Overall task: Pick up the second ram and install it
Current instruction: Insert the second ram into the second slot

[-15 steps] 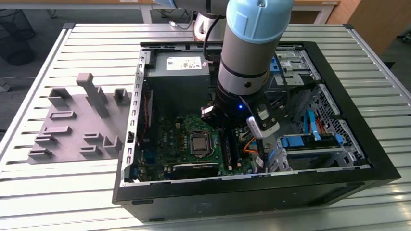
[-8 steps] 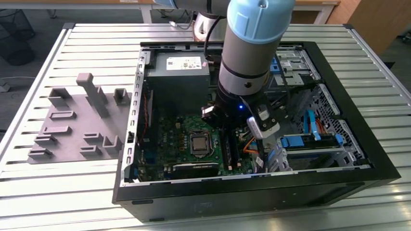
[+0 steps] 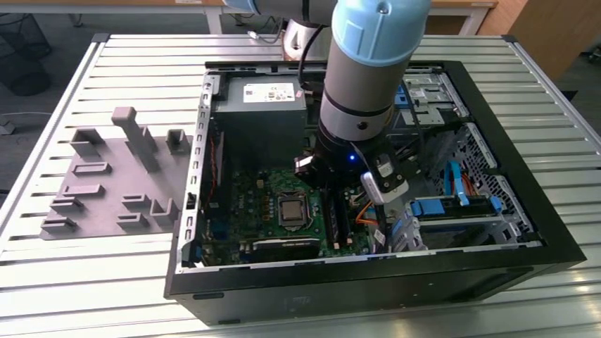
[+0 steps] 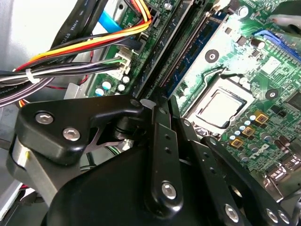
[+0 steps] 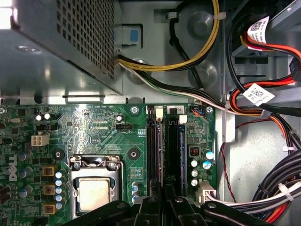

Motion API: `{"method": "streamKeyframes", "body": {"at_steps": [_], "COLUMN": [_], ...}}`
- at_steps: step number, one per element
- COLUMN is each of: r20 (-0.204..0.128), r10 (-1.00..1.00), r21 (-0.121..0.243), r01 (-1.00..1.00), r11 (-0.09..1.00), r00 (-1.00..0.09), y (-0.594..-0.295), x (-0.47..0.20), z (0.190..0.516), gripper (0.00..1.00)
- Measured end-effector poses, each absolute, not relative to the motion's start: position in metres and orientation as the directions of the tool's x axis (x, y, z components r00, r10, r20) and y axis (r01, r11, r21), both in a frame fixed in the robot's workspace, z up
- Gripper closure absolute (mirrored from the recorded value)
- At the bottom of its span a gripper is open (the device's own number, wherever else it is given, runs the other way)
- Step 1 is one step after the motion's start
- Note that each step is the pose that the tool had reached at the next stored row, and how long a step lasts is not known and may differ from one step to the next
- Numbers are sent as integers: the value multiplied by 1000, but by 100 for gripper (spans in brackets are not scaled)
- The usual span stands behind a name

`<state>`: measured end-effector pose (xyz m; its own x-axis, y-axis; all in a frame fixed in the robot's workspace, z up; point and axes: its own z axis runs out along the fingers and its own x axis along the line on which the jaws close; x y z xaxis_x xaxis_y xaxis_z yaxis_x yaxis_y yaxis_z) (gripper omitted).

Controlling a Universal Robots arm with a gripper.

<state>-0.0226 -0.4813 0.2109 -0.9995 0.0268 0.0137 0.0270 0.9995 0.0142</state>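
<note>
The second ram [image 4: 195, 44] stands edge-up in a long black slot of the green motherboard [image 5: 94, 127], beside the processor socket [image 5: 94, 193], inside the open computer case [image 3: 554, 239]. The gripper [image 5: 164, 202] hangs directly over the middle of the slots, fingers drawn close together with at most a thin gap. Whether they touch the stick cannot be determined.

Handling judgement: the stick is light, thin and stiff, but fragile.
- Its chips and contact edge tolerate no squeezing or twisting.
- Hold it by the bare top edge or the short ends.
- Keep any force straight along the slot.

The cable bundle [image 5: 263, 113] lies near the slots.
</note>
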Motion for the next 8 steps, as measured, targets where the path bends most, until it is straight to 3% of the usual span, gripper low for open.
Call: {"method": "streamKeyframes", "body": {"at_steps": [8], "r20": [14], "r10": [27], "r21": [14], "r01": [27], "r11": [1000], "r00": [-1000], "y": [-481], "x": [-23], "z": [212], "gripper": [79]}}
